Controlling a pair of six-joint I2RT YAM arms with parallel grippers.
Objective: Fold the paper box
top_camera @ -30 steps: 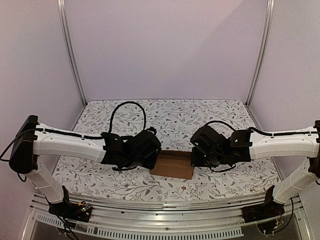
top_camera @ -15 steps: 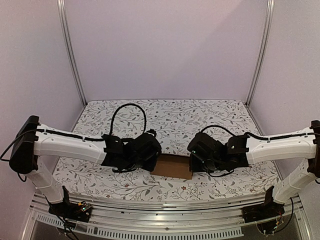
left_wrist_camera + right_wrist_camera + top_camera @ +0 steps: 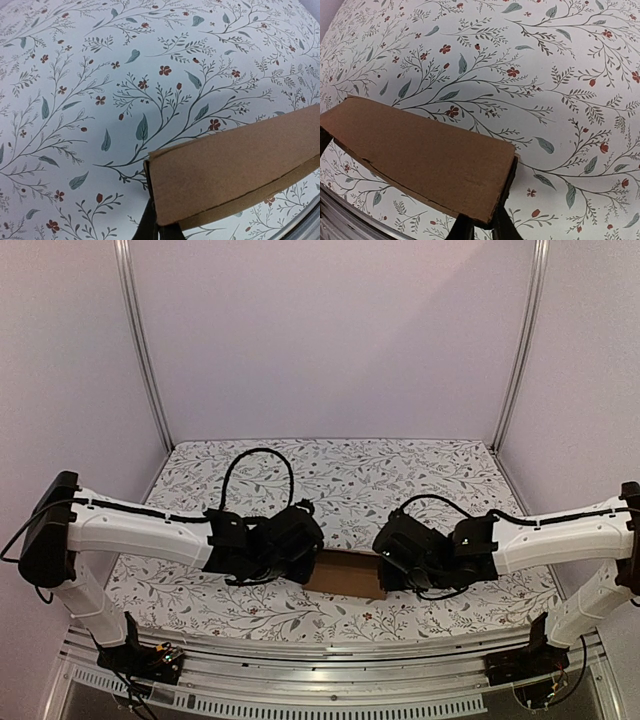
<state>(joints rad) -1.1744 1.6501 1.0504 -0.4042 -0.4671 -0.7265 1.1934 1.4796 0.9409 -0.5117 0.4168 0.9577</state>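
Box (image 3: 346,574) | flattened, over floral surface (image 3: 340,475) | left hand (image 3: 159,231) closed on its left corner | right hand (image 3: 480,228) opening at its right corner

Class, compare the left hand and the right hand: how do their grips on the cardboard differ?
The left hand pinches the paper box at its left end, the right hand is opening at its right end. The left cable loops higher than the right cable. Only the left is shut on it.
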